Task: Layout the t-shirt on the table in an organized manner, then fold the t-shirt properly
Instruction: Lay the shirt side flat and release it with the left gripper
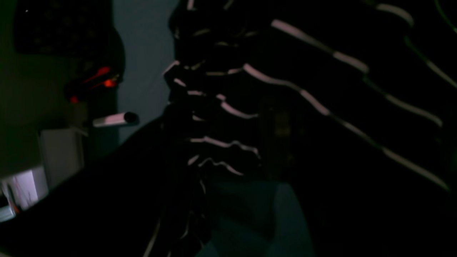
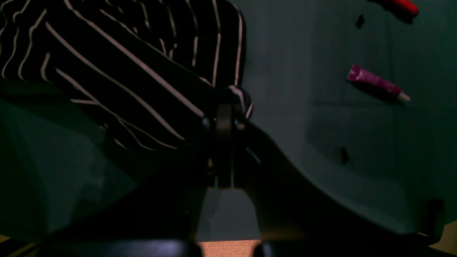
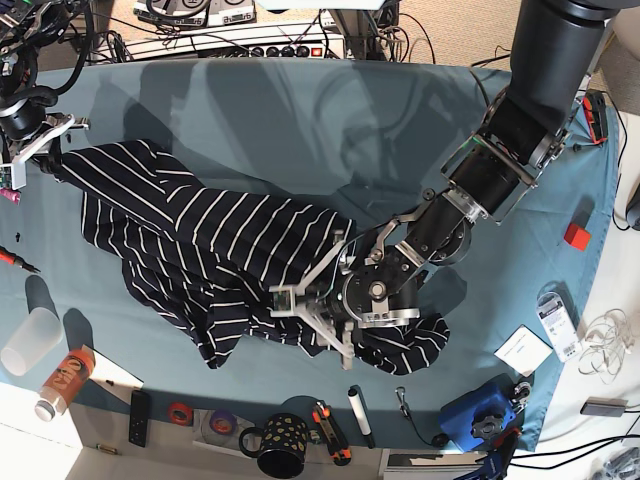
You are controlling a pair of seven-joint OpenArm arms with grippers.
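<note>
1. Base view: the t-shirt (image 3: 210, 240) lies crumpled and half spread across the middle-left of the bench (image 3: 400, 120), one end stretched toward the left edge, the other bunched low near the centre.
2. Left tool (image 3: 300, 305) sits low over the bunched lower edge of the shirt, jaws part open, fingers either side of the fabric folds. Can't tell if the fingers touch the cloth.
3. Left wrist view: very dark; striped fabric fills most of the frame, gathered in a ridge at centre, teal bench below it.
4. Right tool (image 2: 224, 117) is at the far left edge of the bench, jaws narrow and pinched on a corner of the shirt; the right wrist view shows striped fabric clamped at the fingertips and running off to the upper left.
5. Right wrist view: purple tube (image 2: 376, 84) and a red item (image 2: 403, 5) lie on the bench, well apart from the shirt.
6. Base view: front edge clutter: plastic cup (image 3: 28, 340), spotted mug (image 3: 283, 445), white marker (image 3: 358, 415), blue device (image 3: 478, 412); all clear of the shirt.
</note>
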